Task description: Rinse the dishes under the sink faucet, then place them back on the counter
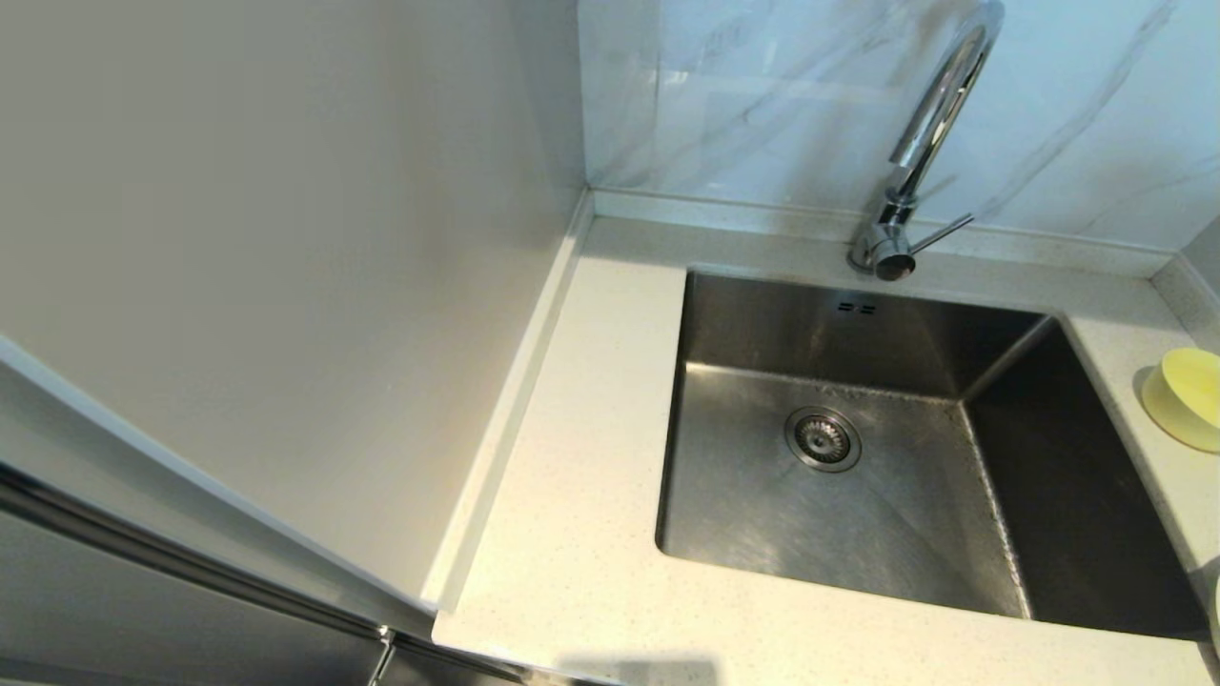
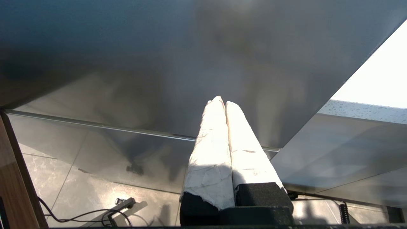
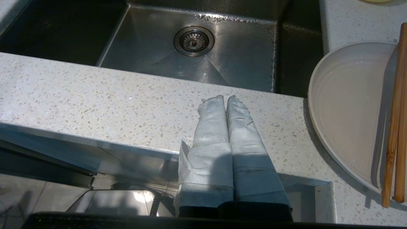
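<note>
The steel sink (image 1: 762, 495) lies empty, its drain strainer (image 1: 823, 438) bare, with the chrome sink faucet (image 1: 929, 124) arching over its back edge. A pastel-yellow bowl (image 1: 1185, 395) rests on the counter (image 1: 572, 476) at the sink's right. In the right wrist view a pale cream plate (image 3: 349, 111) sits on the counter (image 3: 95, 95) with brown chopsticks (image 3: 394, 127) lying across its far side. My right gripper (image 3: 225, 98) hovers shut and empty over the counter's front edge, left of the plate. My left gripper (image 2: 222, 101) is shut and empty, parked above counter height in front of a dark cabinet front.
A plain white wall panel (image 1: 286, 238) closes off the counter's left side, and grey-veined marble (image 1: 762, 95) backs the faucet. In the left wrist view, tiled floor with cables (image 2: 95, 216) lies below the cabinet.
</note>
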Robot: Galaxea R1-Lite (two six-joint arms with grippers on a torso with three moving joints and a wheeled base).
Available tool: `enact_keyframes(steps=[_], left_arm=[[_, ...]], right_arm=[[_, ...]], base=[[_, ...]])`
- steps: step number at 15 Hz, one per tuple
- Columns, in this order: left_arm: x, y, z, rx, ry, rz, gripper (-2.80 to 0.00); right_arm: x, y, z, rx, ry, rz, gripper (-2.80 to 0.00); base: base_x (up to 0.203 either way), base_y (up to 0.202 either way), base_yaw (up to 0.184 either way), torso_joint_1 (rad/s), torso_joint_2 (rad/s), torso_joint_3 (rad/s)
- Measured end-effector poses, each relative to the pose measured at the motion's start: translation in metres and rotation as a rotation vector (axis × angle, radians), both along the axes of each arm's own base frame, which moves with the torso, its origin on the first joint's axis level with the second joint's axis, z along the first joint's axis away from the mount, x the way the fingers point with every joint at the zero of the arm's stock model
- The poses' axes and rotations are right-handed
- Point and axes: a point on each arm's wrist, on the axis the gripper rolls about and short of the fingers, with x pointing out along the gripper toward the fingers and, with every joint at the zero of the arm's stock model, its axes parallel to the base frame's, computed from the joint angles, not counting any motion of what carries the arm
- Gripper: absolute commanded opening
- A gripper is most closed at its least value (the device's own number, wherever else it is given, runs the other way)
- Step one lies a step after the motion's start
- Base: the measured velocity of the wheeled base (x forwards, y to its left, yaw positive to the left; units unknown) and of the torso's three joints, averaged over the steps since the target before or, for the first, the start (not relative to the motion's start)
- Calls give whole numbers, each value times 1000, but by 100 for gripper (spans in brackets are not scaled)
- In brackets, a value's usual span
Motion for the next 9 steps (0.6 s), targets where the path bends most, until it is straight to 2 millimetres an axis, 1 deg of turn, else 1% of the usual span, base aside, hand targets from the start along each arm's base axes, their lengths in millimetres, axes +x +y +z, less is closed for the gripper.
enact_keyframes(steps=[9], left_arm=[[0,0,0,0,0,-1,-280]], right_arm=[[0,0,0,-1,0,0,-280]], base=[[0,0,0,0,0,0]])
